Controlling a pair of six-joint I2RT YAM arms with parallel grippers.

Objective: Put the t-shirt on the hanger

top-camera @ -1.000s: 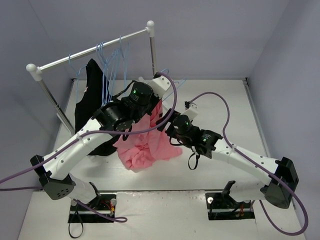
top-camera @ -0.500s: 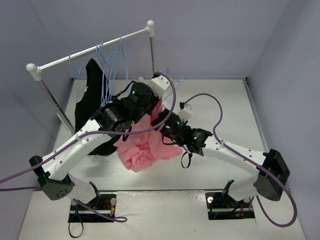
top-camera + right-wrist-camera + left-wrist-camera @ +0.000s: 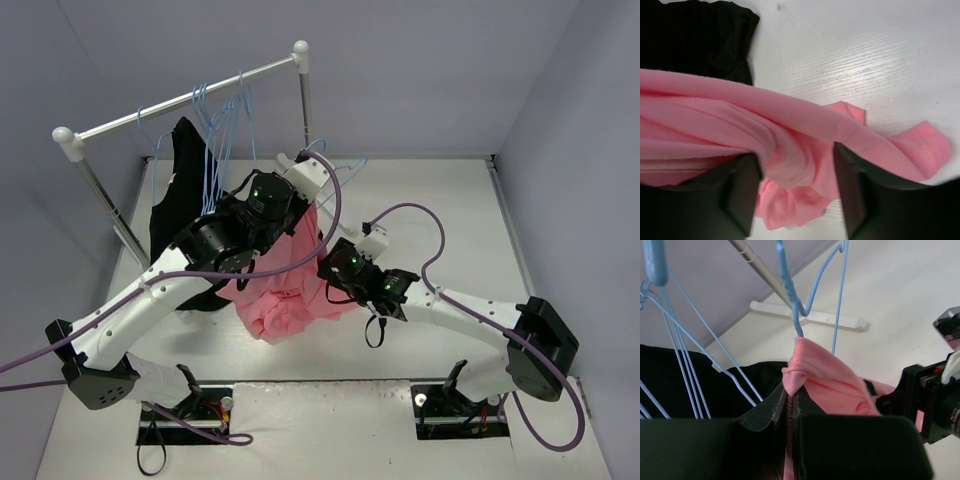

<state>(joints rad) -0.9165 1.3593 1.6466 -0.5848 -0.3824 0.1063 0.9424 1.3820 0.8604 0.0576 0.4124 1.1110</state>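
Observation:
The salmon-pink t-shirt [image 3: 290,300] hangs from my left gripper [image 3: 790,390], which is shut on a folded edge of it [image 3: 810,365], while its lower part lies bunched on the table. A light-blue hanger [image 3: 788,292] rises just above that held edge, its wire reaching down to the cloth. Several more hangers [image 3: 225,120] hang on the rail. My right gripper [image 3: 797,165] stands open astride a fold of the t-shirt [image 3: 790,125], one finger [image 3: 740,195] on each side. From above it [image 3: 325,270] sits at the shirt's right side.
A black garment [image 3: 175,200] hangs from the rail [image 3: 180,100] at the back left and shows behind the t-shirt as a black garment [image 3: 695,35] in the right wrist view. The rail's right post [image 3: 303,95] and its white foot [image 3: 810,315] stand close behind my left gripper.
My right arm has moved down onto the t-shirt and its jaws have narrowed around a fold. My left arm has shifted slightly left, still holding the cloth.

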